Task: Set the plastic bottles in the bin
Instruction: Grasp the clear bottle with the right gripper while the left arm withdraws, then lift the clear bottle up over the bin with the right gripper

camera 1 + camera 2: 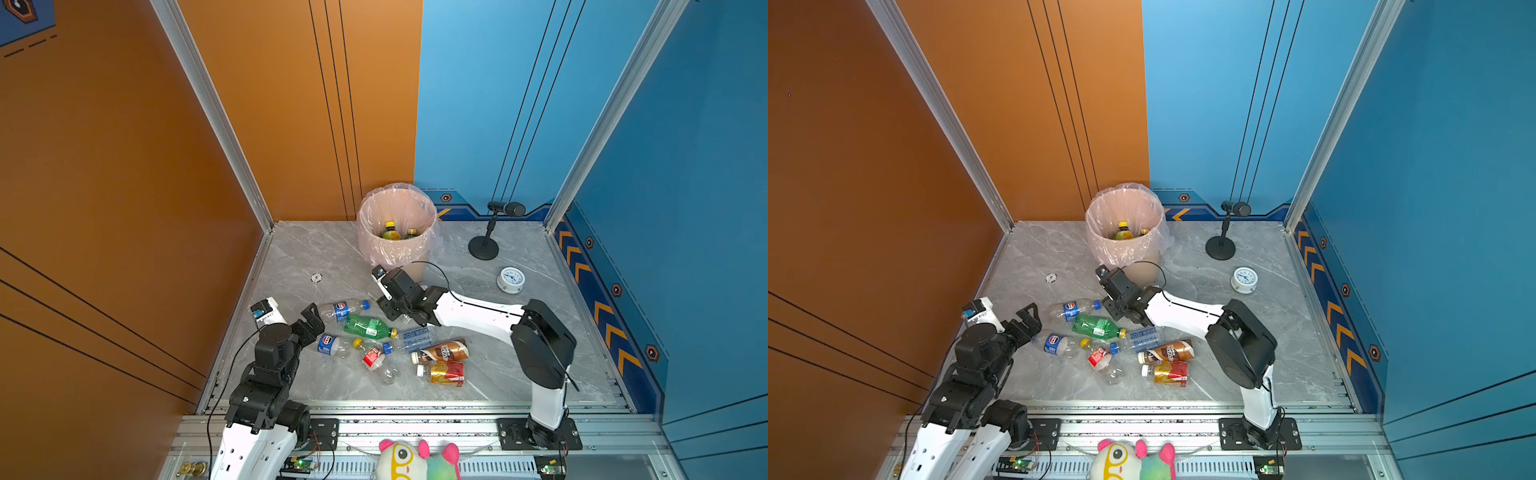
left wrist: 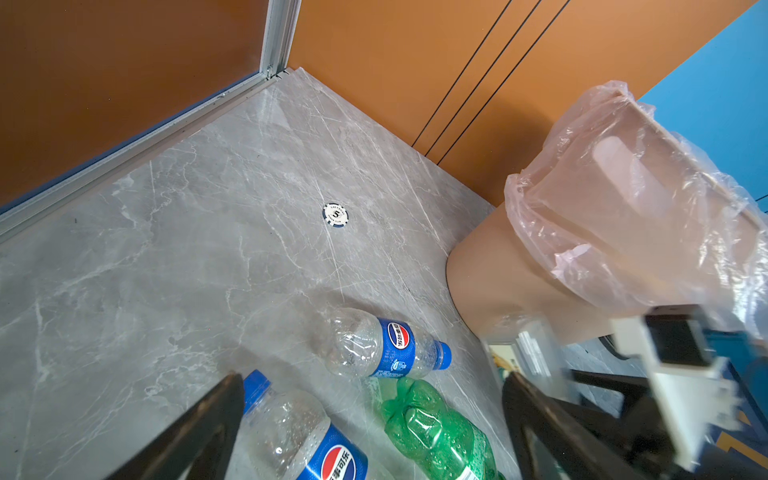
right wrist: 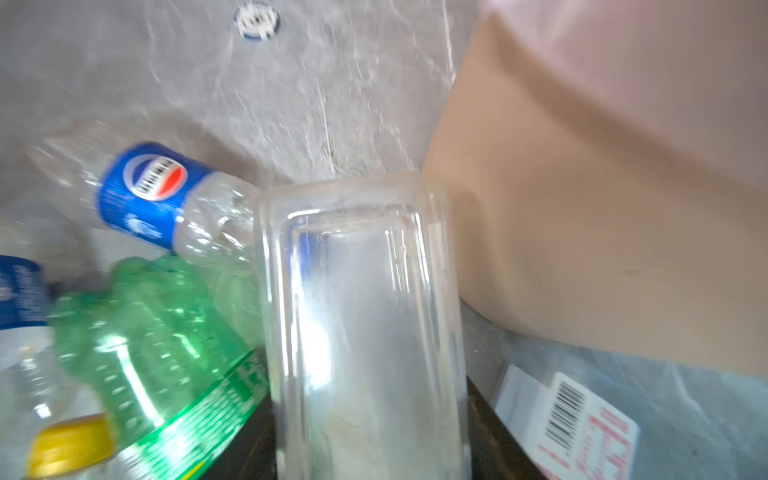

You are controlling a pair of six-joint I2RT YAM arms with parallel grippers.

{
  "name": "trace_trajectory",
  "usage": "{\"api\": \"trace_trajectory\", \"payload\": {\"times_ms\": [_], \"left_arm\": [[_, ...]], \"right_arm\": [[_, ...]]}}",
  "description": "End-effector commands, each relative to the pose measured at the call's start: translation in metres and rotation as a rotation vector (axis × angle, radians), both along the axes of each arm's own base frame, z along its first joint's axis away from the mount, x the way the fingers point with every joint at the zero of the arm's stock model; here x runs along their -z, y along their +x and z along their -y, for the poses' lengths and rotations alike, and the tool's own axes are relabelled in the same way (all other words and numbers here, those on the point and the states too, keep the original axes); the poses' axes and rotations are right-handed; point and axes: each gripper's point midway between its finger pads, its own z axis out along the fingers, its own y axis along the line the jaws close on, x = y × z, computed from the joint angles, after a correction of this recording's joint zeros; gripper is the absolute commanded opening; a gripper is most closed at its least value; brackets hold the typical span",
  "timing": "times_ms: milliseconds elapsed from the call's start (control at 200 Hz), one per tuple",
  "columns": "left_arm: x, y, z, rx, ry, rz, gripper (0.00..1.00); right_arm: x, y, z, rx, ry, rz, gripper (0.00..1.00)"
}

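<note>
Now right pincer (image 3: 368,432) clamps clear bottle (image 3: 361,291) beside bin (image 3: 582,228); left pincer (image 2: 374,380) gapes, blue-label bottle (image 2: 299,440) just beside one finger (image 2: 208,415).

Your grey marble table (image 1: 299,249) carries the bin (image 1: 395,249) at 12 o'clock, a microphone stand (image 1: 483,248) at 1, a white clock (image 1: 510,279) at 2 and a round chip (image 1: 316,277) at 10. Bottles lie on their sides near the middle. A green bottle (image 1: 368,326) lies between two blue-labelled bottles (image 1: 341,309) toward 9, a red-labelled bottle (image 1: 376,360) lies at 6, and a brown bottle (image 1: 442,351) lies just beside a red-gold bottle (image 1: 445,372) at 5.
</note>
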Motion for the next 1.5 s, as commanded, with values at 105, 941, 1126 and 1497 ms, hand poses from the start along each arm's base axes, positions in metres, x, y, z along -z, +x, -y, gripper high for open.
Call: {"api": "trace_trajectory", "payload": {"times_ms": [105,941,1126,1497], "left_arm": [[0.008,0.005,0.003,0.009,-0.026,-0.008,0.98],[0.032,-0.007,0.002,-0.022,-0.102,-0.045,0.98],[0.037,-0.002,0.006,-0.023,-0.160,-0.030,0.98],[0.037,-0.010,0.003,-0.029,-0.158,-0.046,0.98]], "right_arm": [[-0.075,-0.031,0.015,-0.036,0.099,0.154,0.45],[-0.286,-0.005,0.048,-0.056,0.544,0.552,0.48],[-0.312,0.063,0.045,0.009,0.595,0.605,0.48],[-0.271,0.157,0.009,-0.016,0.587,0.467,0.48]]}}
